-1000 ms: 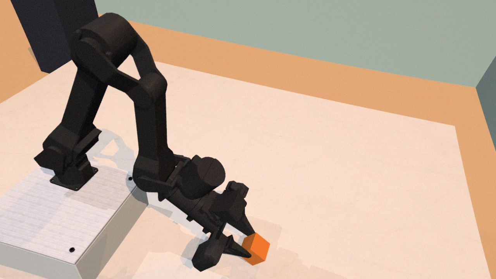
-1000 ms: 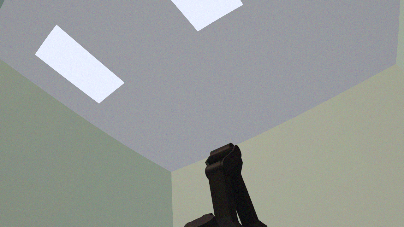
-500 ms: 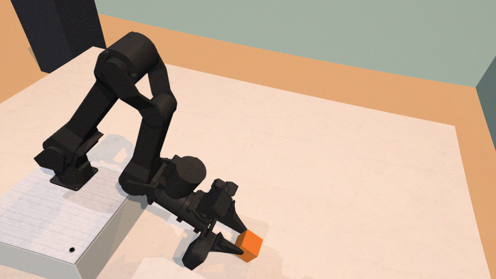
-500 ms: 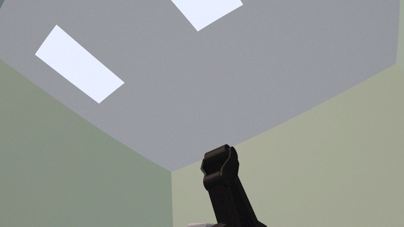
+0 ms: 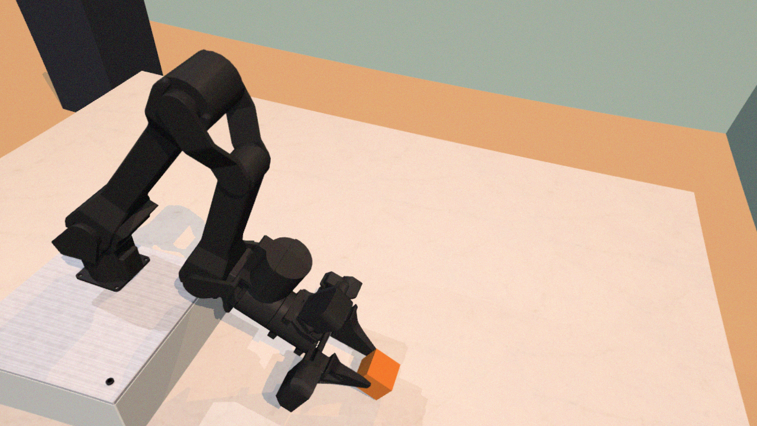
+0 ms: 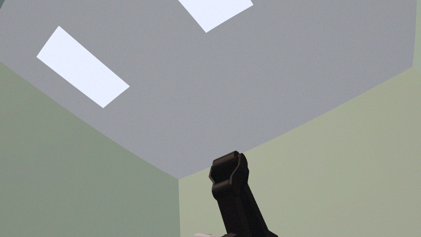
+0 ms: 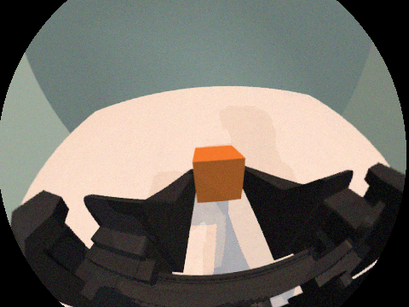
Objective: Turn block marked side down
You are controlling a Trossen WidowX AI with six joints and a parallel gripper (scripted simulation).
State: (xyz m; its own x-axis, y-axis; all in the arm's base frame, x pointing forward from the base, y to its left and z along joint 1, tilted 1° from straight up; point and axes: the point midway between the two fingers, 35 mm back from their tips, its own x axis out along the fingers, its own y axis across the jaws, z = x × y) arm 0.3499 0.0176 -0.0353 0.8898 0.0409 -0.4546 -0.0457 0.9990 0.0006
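An orange block (image 5: 379, 375) (image 7: 218, 173) sits low at the front of the top view, between my fingertips. No mark shows on the faces I can see. My gripper (image 5: 368, 364) (image 7: 220, 190) lies almost level, close over the table (image 5: 502, 254), and is shut on the block from both sides. In the wrist view the block rests on or just over the table top; I cannot tell which. The exterior view shows only arm links, mostly against the wall.
The arm's base stands on a grey raised plinth (image 5: 63, 339) at the front left. A dark tall cabinet (image 5: 84, 42) stands behind the table's far left corner. The table's front edge is out of the top view.
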